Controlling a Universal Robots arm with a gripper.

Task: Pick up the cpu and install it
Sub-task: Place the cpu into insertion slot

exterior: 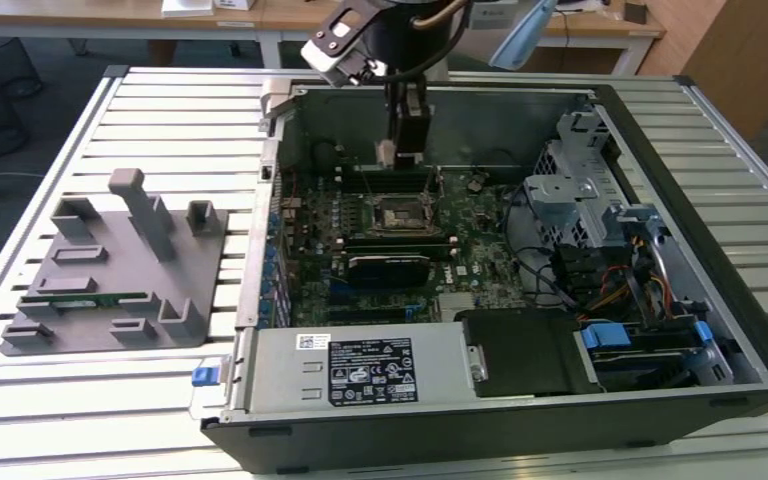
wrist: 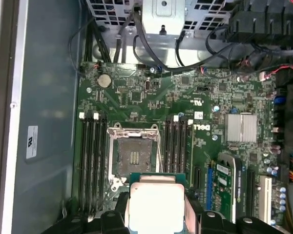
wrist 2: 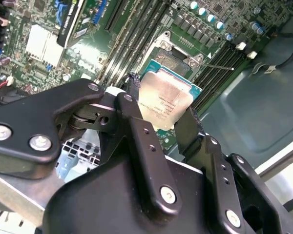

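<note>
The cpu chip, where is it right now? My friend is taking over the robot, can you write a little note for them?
Gripper: shut on the cpu, fingers on two opposite edges, silver top showing in both wrist views.
Where: gripper and cpu hang inside the open computer case, above the motherboard, close to the socket but not over its middle.
Done: the cpu is picked up and carried into the case.
Left: the socket is open and empty; the cpu is not yet seated.
Elsewhere: a grey parts holder sits on the slatted table at the exterior view's left.
</note>
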